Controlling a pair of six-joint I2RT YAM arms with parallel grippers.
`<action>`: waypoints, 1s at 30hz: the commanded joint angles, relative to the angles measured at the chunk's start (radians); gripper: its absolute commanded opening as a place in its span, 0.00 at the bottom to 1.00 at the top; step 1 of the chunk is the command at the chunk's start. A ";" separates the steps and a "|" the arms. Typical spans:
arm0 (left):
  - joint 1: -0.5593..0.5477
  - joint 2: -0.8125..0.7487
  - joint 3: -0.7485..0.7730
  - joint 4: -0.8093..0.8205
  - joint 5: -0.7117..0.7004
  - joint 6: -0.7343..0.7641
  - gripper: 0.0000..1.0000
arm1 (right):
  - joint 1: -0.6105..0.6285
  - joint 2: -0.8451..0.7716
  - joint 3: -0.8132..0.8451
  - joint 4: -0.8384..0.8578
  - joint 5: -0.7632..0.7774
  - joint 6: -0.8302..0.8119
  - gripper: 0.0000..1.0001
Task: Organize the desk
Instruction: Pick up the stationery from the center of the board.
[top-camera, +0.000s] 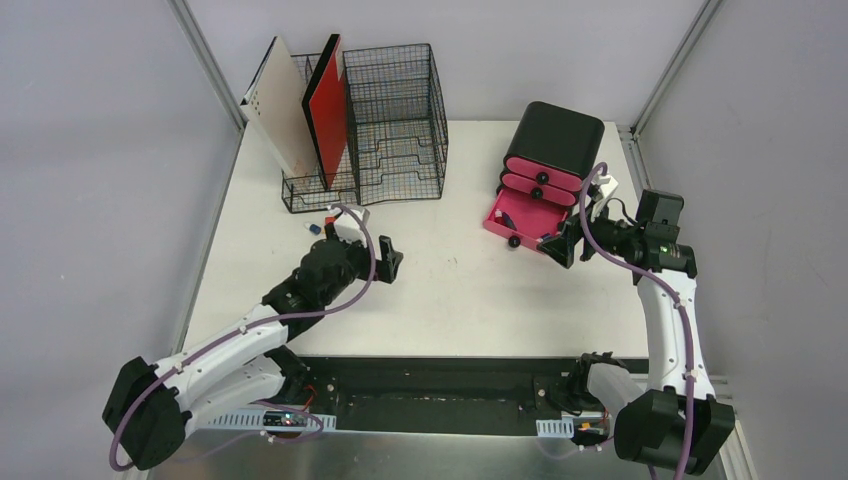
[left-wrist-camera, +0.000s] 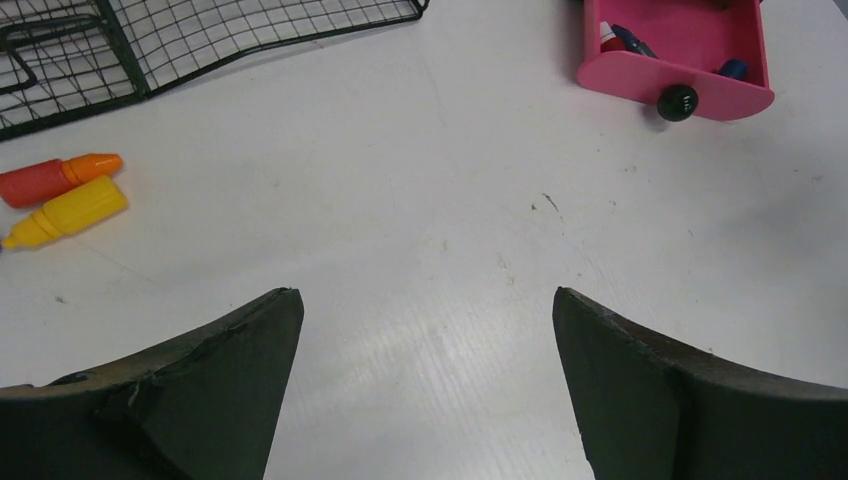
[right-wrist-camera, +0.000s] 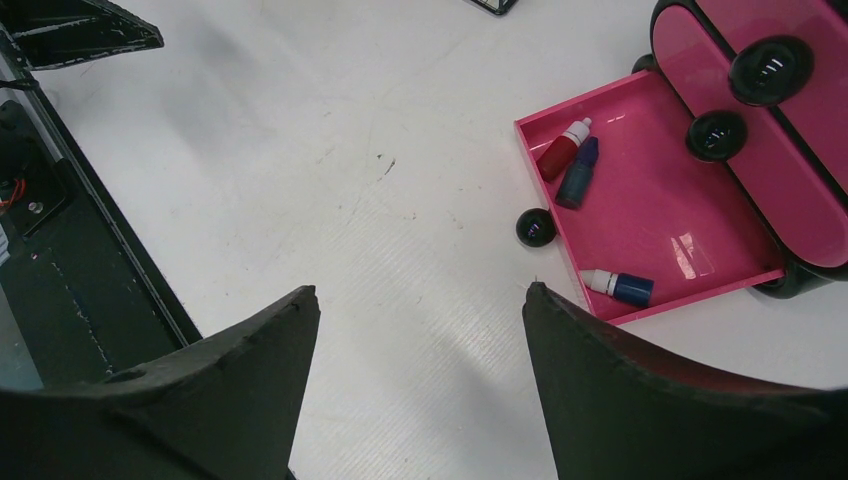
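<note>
- Top external: the desk (top-camera: 460, 290) fills the frame. Its framed left edge runs past my left arm, and a black strip (top-camera: 430, 395) lies along the front by the bases.
- Far left corner is taken by the wire organizer (top-camera: 390, 120), with boards standing upright in it.
- Left wrist view: an orange bottle (left-wrist-camera: 60, 178) and a yellow bottle (left-wrist-camera: 70, 212) lie side by side just in front of the mesh, left of the claw.
- Left gripper (top-camera: 388, 258): jaws spread wide with nothing between them. I see bare desk below and ahead of it.
- Mid-desk between the two claws is open white surface, the widest room I have.
- Right gripper (top-camera: 562, 243): jaws spread and empty, over bare desk just beside the pulled-out pink drawer (top-camera: 518, 222).
- That drawer holds three small bottles (right-wrist-camera: 578, 172).
- The black box (top-camera: 555, 135) sits near the far right edge, its two upper drawers closed. Room is tight between box and frame.
</note>
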 joint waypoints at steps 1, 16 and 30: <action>0.069 -0.049 0.033 -0.095 0.128 -0.093 0.99 | -0.003 -0.023 0.000 0.034 -0.027 -0.019 0.78; 0.365 -0.054 -0.021 -0.103 0.377 -0.270 0.99 | -0.003 -0.021 -0.001 0.034 -0.031 -0.019 0.78; 0.637 0.048 -0.023 -0.132 0.421 -0.534 0.92 | -0.003 -0.023 -0.004 0.035 -0.032 -0.019 0.79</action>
